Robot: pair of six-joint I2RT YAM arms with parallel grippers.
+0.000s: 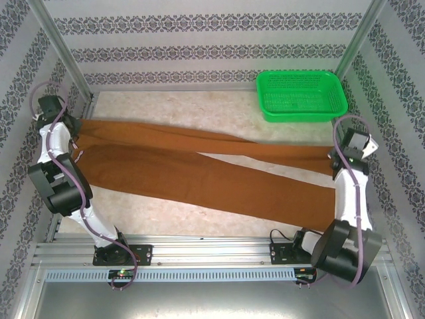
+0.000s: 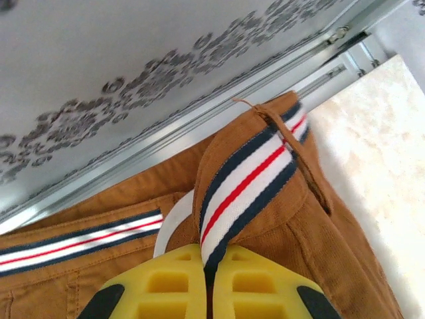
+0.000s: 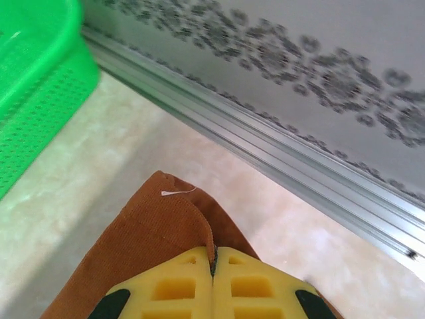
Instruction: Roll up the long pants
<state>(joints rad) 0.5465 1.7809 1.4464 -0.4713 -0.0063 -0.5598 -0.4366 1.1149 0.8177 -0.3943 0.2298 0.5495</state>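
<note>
Long pants (image 1: 186, 169) stretch across table (image 1: 199, 109) with one leg held up off it, waist at the left, two legs running right and splitting apart. Left gripper (image 2: 211, 256) is closed tight on a folded-up bit of waistband (image 2: 265, 153), its striped lining (image 2: 246, 179) pinched between the yellow pads (image 2: 166, 279). Right gripper (image 3: 214, 256) has its jaws pressed together on a leg hem corner (image 3: 166, 226), with a loose white thread (image 3: 178, 193) on the cloth. Green basket (image 1: 300, 100) sits at the far right of the table, apart from the pants, bare mesh across its inside. In the right wrist view the basket is cut off at the frame edge. From above, I can tell that the right gripper holds the upper leg.
</note>
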